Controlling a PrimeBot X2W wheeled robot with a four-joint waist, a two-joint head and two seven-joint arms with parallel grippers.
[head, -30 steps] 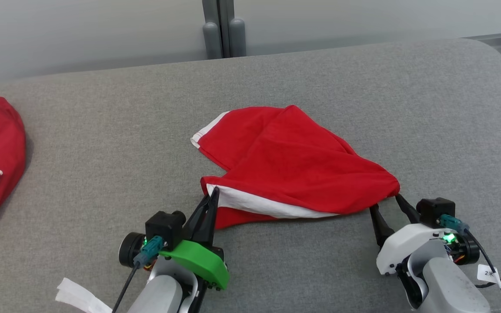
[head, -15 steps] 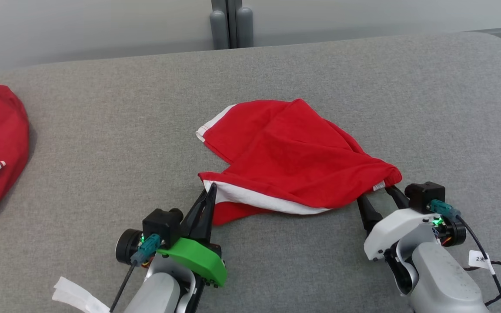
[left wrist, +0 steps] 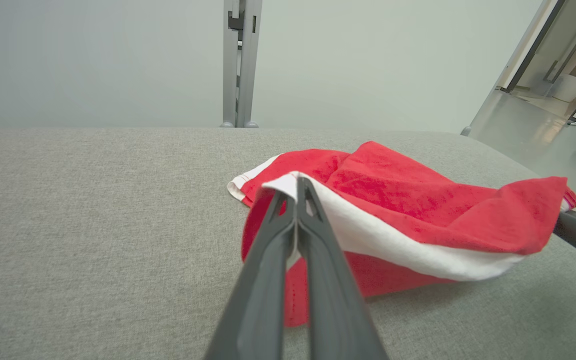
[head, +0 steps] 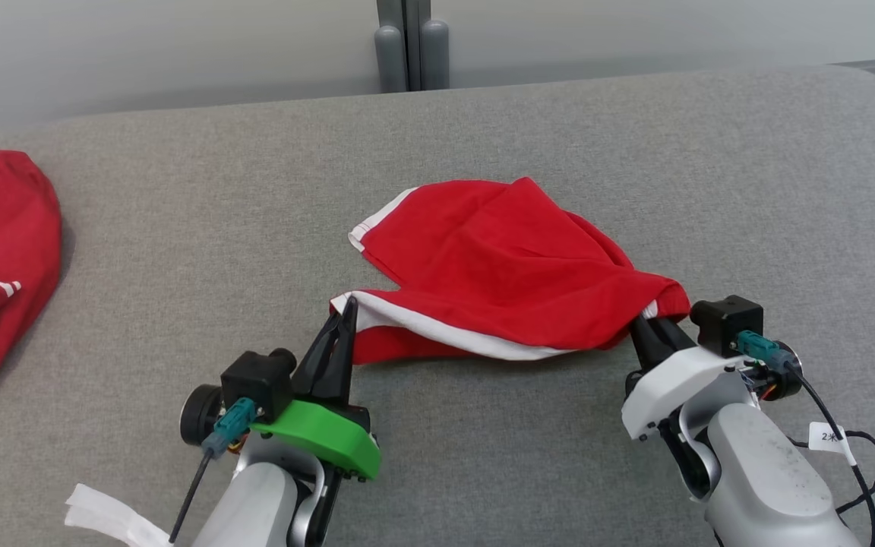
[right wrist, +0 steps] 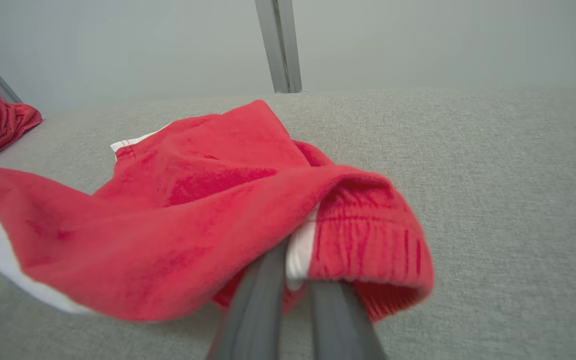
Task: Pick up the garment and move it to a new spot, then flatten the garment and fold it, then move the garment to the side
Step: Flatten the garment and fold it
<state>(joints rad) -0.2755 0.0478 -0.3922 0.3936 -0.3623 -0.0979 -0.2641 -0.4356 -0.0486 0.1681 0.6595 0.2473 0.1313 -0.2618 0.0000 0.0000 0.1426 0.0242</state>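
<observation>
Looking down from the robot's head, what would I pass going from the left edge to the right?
Bunched red cloth at the edge → white strip → left gripper → red garment, pinched at both near corners → right gripper → white tag on the cable.

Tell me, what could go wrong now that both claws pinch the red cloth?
The left gripper pinches the red garment by its white edge with just its tips, so it may slip when lifted. The right gripper clamps a bunched corner, probably several layers, so the garment might not spread flat.
</observation>
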